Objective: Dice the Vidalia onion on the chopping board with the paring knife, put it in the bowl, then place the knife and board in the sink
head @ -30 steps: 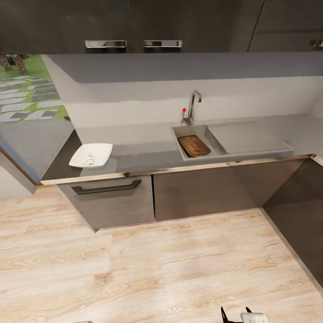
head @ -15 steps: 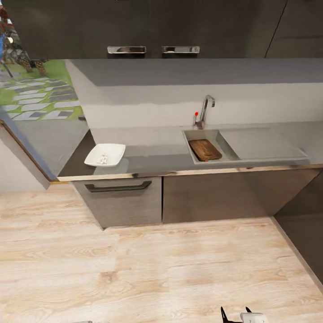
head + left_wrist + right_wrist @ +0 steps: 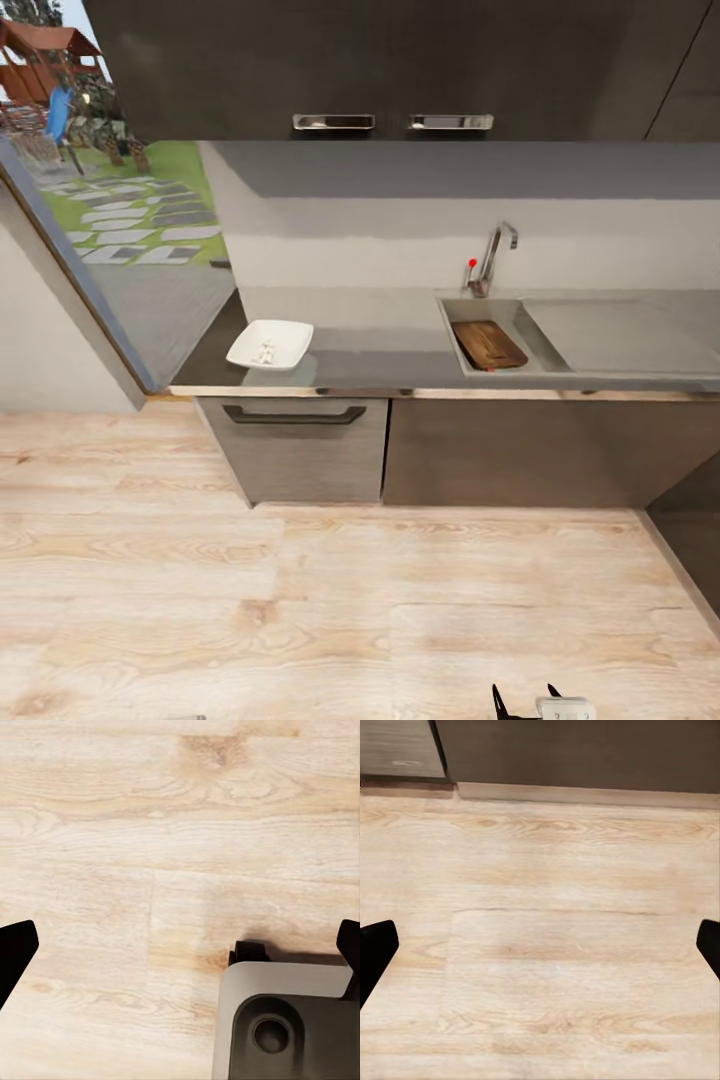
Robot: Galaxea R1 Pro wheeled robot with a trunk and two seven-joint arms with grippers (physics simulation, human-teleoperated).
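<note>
Both pairs of our jaws stand spread wide with nothing between them: the left gripper [image 3: 180, 945] shows its dark fingertips at the two edges of its wrist view over pale wood-plank floor [image 3: 150, 832], with a grey part of our own body [image 3: 285, 1020] below it, and the right gripper [image 3: 540, 945] shows the same wide gap over the same floor, with the dark cabinet base [image 3: 585, 754] ahead of its fingers. From the head view, the right gripper's tips sit at the bottom edge, well apart from the countertop [image 3: 380, 340]. Far ahead of our jaws, the chopping board [image 3: 488, 345] lies inside the sink [image 3: 455, 318], below the chrome tap [image 3: 495, 250]. Well apart from the sink along the countertop, the white bowl [image 3: 270, 344] holds small pale diced onion [image 3: 265, 351]. We cannot make out the paring knife.
</note>
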